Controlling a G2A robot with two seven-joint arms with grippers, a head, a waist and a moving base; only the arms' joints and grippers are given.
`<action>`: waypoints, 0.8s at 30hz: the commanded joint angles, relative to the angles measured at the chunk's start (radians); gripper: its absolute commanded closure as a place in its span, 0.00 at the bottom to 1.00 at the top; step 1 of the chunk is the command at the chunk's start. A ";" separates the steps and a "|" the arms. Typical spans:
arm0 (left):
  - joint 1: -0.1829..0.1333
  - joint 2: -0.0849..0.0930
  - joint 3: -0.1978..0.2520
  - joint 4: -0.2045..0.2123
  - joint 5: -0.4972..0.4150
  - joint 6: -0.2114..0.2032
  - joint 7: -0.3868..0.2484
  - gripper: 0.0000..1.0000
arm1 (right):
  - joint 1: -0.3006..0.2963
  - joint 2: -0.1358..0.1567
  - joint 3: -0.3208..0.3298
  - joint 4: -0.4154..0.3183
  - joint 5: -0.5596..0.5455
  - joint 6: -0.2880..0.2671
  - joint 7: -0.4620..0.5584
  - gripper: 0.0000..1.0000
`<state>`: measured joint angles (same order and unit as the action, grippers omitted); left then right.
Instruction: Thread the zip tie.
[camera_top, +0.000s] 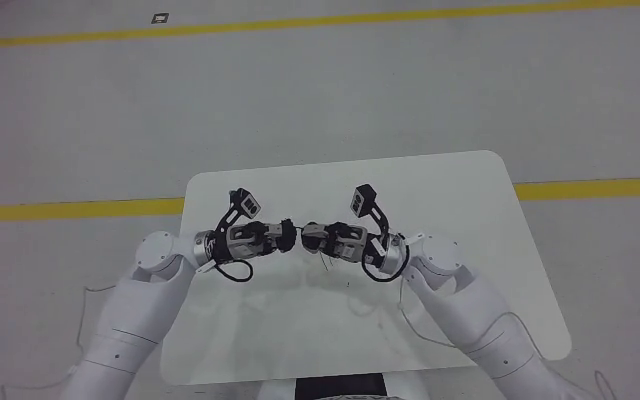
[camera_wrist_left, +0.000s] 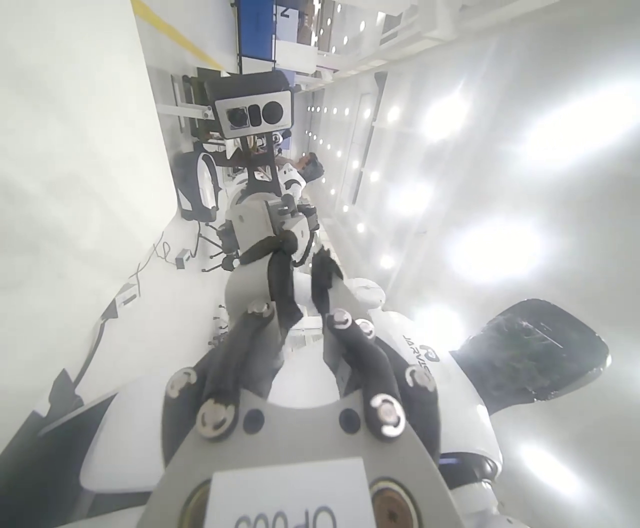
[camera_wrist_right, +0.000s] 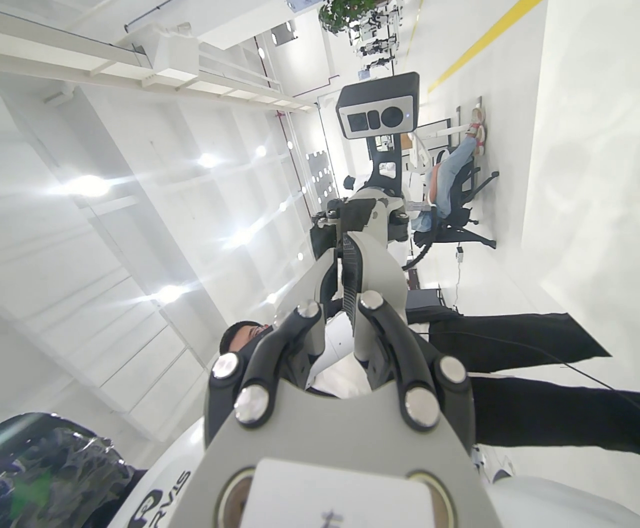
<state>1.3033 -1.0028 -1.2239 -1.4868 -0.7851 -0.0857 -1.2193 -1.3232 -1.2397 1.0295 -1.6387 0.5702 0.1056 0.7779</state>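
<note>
The top view looks steeply down from above the arms, far enough off to take in the whole white bench (camera_top: 460, 200) and the grey floor (camera_top: 320, 90) around it. The left wrist camera (camera_top: 243, 203) sits close behind the left arm's fingers (camera_wrist_left: 282, 285). It looks level along them, across the room rather than down, straight at the right wrist camera (camera_wrist_left: 252, 112). That one sits the same way behind the right arm's fingers (camera_wrist_right: 351, 270) and looks back. Both wrist views are rolled sideways. All three views share the spot above mid-bench where the arms meet.
</note>
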 joint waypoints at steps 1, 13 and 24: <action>-0.001 0.001 0.002 0.001 0.001 0.001 0.000 1.00 | 0.000 0.001 0.002 0.000 -0.002 0.000 0.006 1.00; -0.010 0.003 0.012 0.010 0.003 0.008 0.000 0.91 | 0.006 0.007 0.003 0.008 -0.004 0.001 0.054 1.00; -0.016 0.005 0.019 0.016 -0.001 0.008 0.000 0.81 | 0.013 0.008 -0.006 0.015 -0.001 0.000 0.064 1.00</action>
<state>1.2878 -0.9984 -1.2049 -1.4709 -0.7853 -0.0773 -1.2191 -1.3109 -1.2318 1.0240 -1.6244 0.5694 0.1045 0.8396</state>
